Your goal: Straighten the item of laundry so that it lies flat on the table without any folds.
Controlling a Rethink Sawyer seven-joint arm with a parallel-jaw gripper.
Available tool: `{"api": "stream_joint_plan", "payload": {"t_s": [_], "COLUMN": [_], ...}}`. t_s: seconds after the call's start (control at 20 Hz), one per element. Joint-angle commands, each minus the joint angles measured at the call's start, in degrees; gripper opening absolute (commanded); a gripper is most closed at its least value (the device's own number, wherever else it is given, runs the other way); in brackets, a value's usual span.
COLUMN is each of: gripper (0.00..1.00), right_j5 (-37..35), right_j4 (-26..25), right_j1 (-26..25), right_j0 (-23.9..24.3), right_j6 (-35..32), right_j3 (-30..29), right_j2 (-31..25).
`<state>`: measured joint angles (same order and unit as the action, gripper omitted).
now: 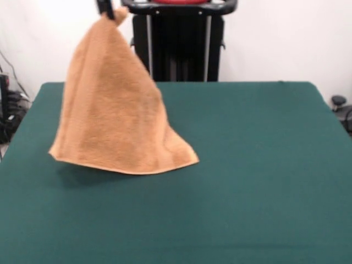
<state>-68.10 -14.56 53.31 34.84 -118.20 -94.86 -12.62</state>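
The tan-orange terry towel (113,107) hangs in a cone shape from one pinched corner at the top of the front view. My gripper (107,11) shows only as dark tips at the top edge, shut on that corner. The towel's lower hem spreads wide; its right lower corner (190,159) seems to touch the dark green table (247,181), while the left lower edge hovers just above it, casting a shadow.
The robot's black pedestal (179,44) stands at the table's far side. Cables and gear lie off the table's left edge (11,110). A small dark object (338,102) sits beyond the right edge.
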Motion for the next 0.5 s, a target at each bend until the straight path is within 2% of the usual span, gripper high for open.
{"api": "stream_joint_plan", "payload": {"t_s": [0.05, 0.2, 0.5], "gripper": [0.0, 0.0, 0.0], "right_j5": [-3.47, -5.34, -4.76], "right_j4": [-4.62, -5.96, -5.82], "right_j1": [-1.75, -0.9, -0.26], "right_j0": [2.26, 2.74, 2.83], "right_j6": [22.37, 21.57, 19.35], "right_j3": [0.31, 1.15, -0.42], "right_j2": [-8.33, -8.69, -9.28]}}
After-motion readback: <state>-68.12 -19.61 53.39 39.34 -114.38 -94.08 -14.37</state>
